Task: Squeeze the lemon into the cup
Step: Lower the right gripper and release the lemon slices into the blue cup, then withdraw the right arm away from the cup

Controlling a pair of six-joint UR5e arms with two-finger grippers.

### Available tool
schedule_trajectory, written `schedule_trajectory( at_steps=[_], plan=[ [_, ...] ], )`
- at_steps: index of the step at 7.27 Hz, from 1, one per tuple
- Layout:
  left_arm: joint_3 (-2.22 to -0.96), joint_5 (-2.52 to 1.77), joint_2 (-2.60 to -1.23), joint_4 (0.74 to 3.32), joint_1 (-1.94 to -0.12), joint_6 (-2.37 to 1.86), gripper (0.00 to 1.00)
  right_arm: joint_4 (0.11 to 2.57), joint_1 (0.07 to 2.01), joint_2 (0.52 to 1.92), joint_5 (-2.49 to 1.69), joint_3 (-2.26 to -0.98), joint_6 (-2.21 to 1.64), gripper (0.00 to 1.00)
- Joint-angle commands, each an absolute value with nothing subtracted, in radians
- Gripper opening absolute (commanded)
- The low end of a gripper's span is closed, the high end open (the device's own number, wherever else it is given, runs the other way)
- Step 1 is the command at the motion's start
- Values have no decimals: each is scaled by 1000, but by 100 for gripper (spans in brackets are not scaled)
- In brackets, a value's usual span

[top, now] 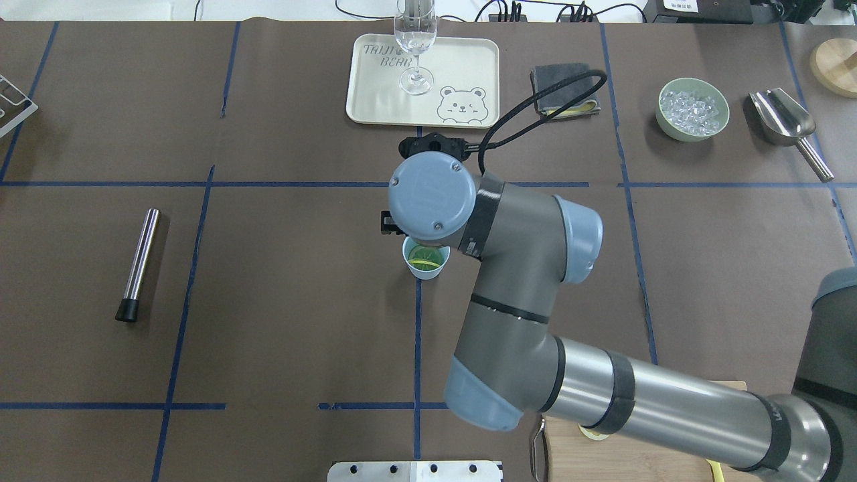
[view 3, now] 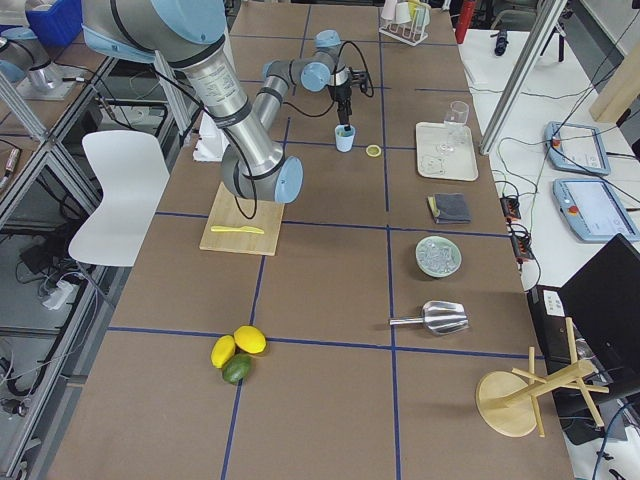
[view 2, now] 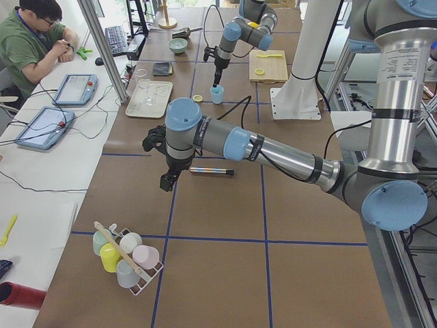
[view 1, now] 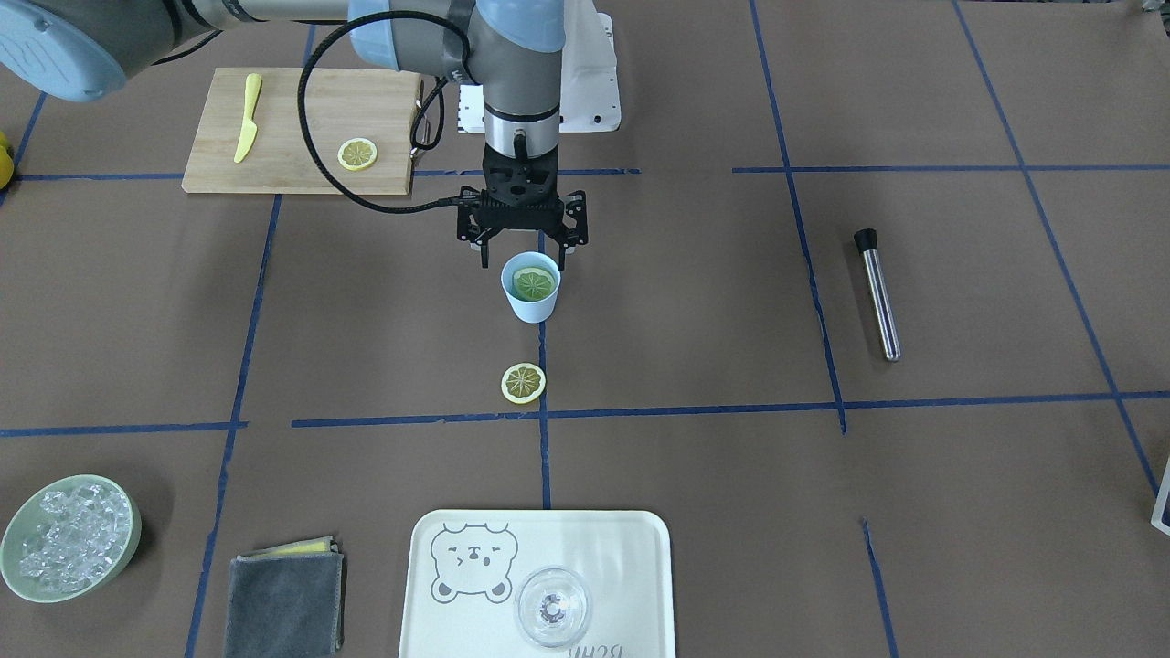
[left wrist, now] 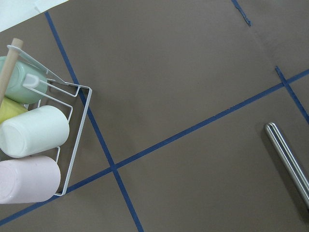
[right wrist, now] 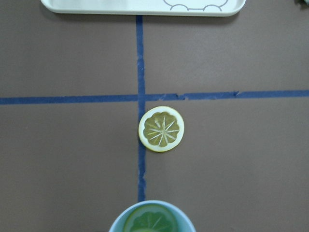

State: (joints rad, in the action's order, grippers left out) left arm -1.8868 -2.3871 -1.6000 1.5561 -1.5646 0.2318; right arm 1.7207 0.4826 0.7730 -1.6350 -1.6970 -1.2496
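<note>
The light-blue cup (view 1: 530, 289) stands mid-table with a lemon slice (view 1: 533, 283) lying inside it. My right gripper (view 1: 522, 263) hangs just above the cup's far rim, open and empty. A second lemon slice (view 1: 523, 383) lies flat on the table in front of the cup. It also shows in the right wrist view (right wrist: 161, 128), with the cup's rim (right wrist: 152, 220) at the bottom edge. A third slice (view 1: 357, 153) sits on the cutting board. My left gripper (view 2: 166, 181) hovers far off over the table's other end; it is open.
A wooden cutting board (view 1: 302, 128) holds a yellow knife (view 1: 247, 117). A metal muddler (view 1: 877, 292), a green bowl of ice (view 1: 69, 535), a grey cloth (view 1: 285, 599) and a bear tray (view 1: 457, 631) with a clear glass (view 1: 551, 606) surround the cup. A cup rack (left wrist: 72, 116) lies below the left wrist.
</note>
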Motion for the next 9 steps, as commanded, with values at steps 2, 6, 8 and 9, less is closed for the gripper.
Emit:
schedule_trajectory(
  at_steps=[2, 6, 8, 9],
  plan=[
    [-1884, -2390, -1603, 1722, -1565, 229, 100, 1714, 755, 931, -1921, -1792, -868, 100],
    [-1793, -2488, -1617, 2130, -1543, 88, 100, 1717, 1137, 1147, -2182, -1761, -269, 100],
    [-1795, -2456, -1598, 2157, -1418, -242, 100, 1715, 1292, 1285, -2213, -1717, 1, 100],
    [-1801, -2342, -1598, 2170, -1345, -378, 100, 1710, 1365, 1371, -2214, -1720, 3, 100]
  ],
)
